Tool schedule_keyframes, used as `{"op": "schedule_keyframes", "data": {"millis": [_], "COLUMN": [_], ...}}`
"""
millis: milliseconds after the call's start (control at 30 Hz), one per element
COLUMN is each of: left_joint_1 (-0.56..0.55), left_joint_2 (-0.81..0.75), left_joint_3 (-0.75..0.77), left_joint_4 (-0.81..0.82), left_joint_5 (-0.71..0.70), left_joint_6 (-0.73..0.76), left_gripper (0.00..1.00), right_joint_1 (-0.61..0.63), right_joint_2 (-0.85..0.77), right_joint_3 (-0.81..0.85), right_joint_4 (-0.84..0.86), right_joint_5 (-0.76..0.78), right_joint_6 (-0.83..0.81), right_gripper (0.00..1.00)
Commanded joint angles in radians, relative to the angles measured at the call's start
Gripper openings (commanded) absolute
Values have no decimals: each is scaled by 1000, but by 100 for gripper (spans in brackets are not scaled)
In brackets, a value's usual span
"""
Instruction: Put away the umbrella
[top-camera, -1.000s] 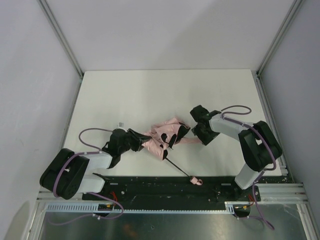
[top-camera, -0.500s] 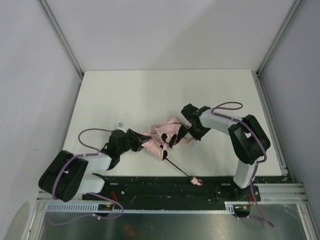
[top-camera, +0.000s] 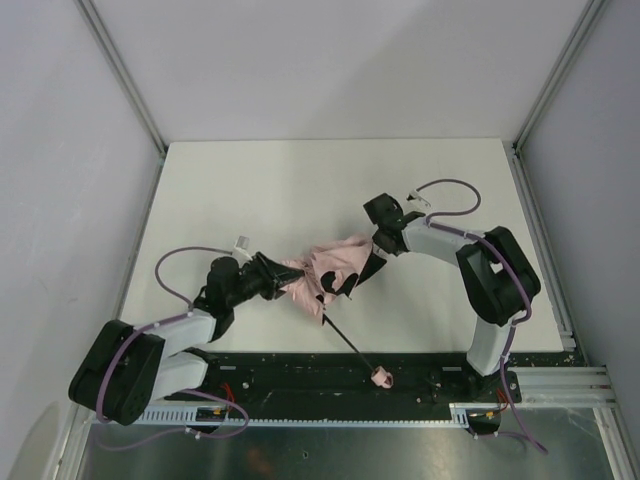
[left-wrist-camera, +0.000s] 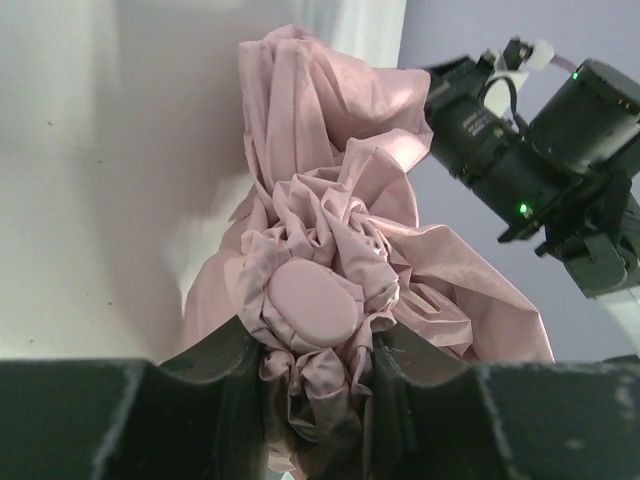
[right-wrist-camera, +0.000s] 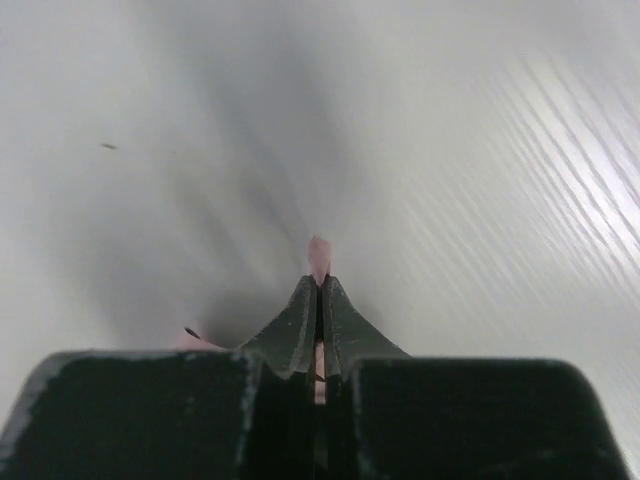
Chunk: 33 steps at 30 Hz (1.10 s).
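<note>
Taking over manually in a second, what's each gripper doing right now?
Left gripper: closed on the umbrella, at its bunched canopy.
Right gripper: shut, pinching a thin edge of the umbrella's fabric.

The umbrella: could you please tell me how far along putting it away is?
Done: the umbrella is collapsed into a bunch. In hand: the left pincer clamps the gathered fabric at the cap end, and the right pincer is shut on a fabric edge. To do: the shaft is extended, the handle out by the near edge.

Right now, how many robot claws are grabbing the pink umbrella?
2. The left gripper clamps the umbrella at its bunched left end; the right gripper pinches fabric at the right end.
</note>
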Motion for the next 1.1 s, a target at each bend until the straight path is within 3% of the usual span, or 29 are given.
{"op": "schedule_keyframes", "data": {"millis": [0,300,533,833,1067], "left_joint_1": [12,16,16,-6,-28], "left_joint_2": [-29,-23,84,235,341], "left_joint_3": [29,18,-8,11,-25], "left_joint_4": [69,55,113,109,102], "left_joint_5": [88,-36,-144,-239,-260], "left_joint_6": [6,-12,44,48,10], "left_gripper": [0,0,0,0,0], "right_joint_1": [-41,-100,-129,-151,-185], "right_joint_2": [0,1,-5,71,86], "right_joint_3": [-2,-8,-9,18,-36], "right_joint_4": [284,437,389,492,754], "right_joint_5": [-9,-148,-120,-246,-386], "right_joint_6": [-175,-248,-294,-317,-445], "right_gripper": [0,0,0,0,0]}}
